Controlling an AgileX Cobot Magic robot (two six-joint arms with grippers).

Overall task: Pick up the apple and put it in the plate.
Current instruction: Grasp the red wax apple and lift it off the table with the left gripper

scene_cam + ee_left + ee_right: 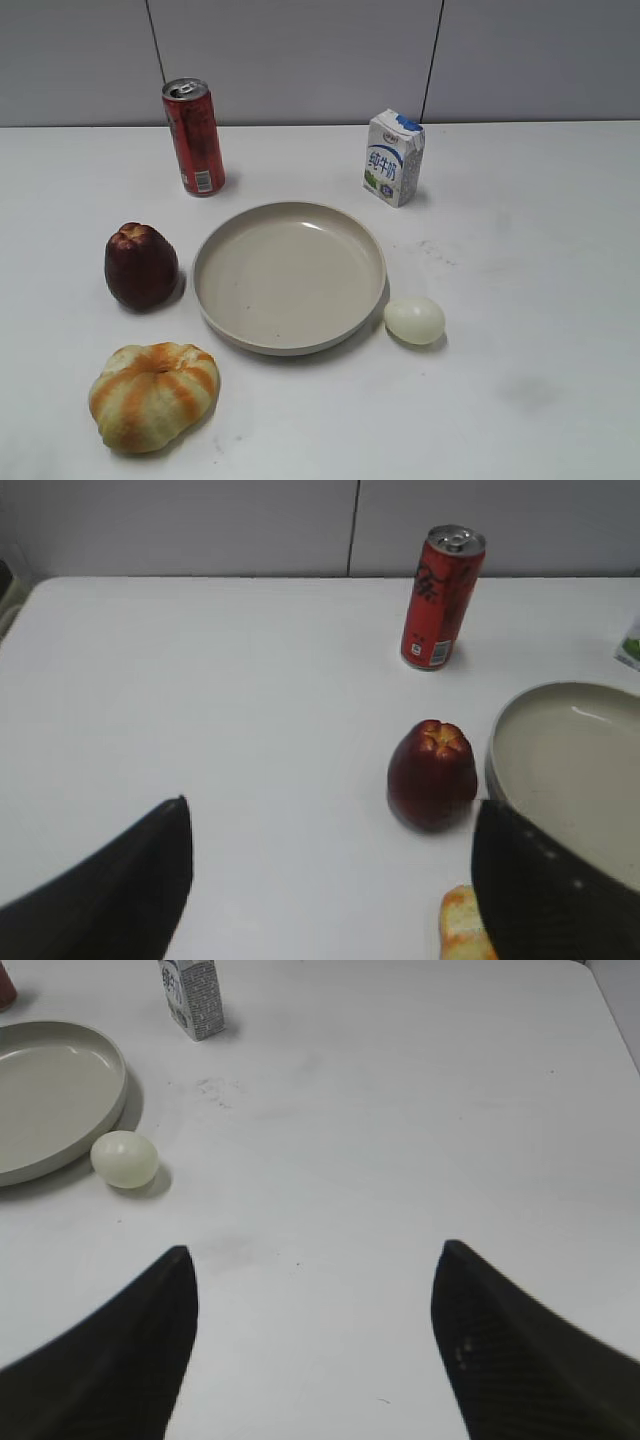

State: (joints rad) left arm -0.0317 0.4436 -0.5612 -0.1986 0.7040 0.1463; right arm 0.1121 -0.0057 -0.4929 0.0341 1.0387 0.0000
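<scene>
Nearest the front edge of the table [560, 300], toward its left corner, lies the orange-striped bun [153, 394]. Just behind it the apple [141, 265] stands upright on the table's left side, lobed top up, just beside the left rim of the plate [215, 300] but seemingly not touching it. The plate sits mid-table with nothing in it; a pale egg [414, 320] rests close against its right front rim.

Neither arm shows in the exterior view. In the left wrist view the left end effector [330, 880] hangs released, jaws spread wide, nothing between them, with the apple ahead and slightly right of centre. The right end effector [315, 1345] is likewise released over bare table, well away from the apple.

The step in hand looks like the approach, and the left arm is better placed for it. It should shift right until the apple sits between the jaws, then descend and close around the widest part of the body rather than the tapered base or bumpy crown, where it could slip. The bun lies near; keep the jaws clear of it. The lift must clear the plate's raised rim.

Toward the back edge stand a red can [194, 137] with dark lettering I cannot read, and a small blue-and-white carton [393, 157] bearing Chinese characters that appear to read "pure milk".
</scene>
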